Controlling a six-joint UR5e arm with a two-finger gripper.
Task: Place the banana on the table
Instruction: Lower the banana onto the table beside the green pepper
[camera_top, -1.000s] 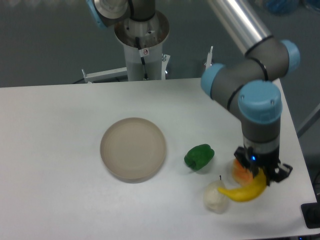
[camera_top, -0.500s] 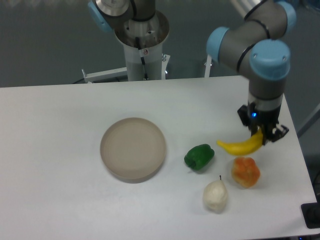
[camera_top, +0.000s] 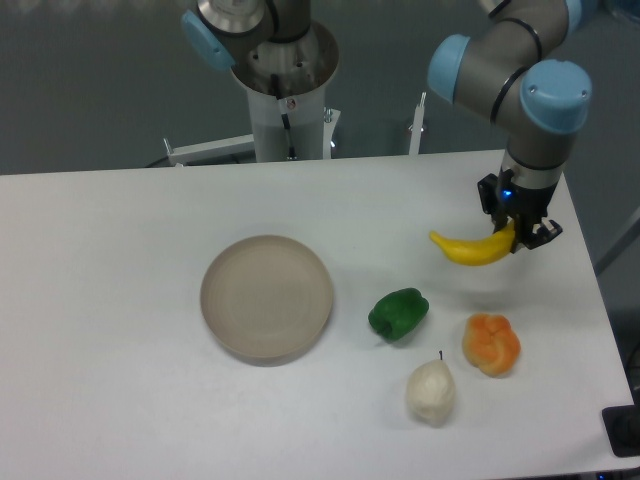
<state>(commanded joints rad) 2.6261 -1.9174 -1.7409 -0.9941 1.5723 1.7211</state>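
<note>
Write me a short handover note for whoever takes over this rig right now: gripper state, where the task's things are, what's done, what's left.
Gripper: shut on the small curved yellow plastic banana, holding it by one end above the white table.
Nearby: green pepper, orange fruit, whitish pear, round beige plate.
Done: banana grasped and held in the air.
Left: lower it onto a bare patch of table, open the gripper, retreat.

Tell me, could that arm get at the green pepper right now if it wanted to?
Probably not at once: the gripper is shut on the banana, so it would have to set that down first. Otherwise the way looks free; the green pepper sits alone, with nothing over it.
</note>
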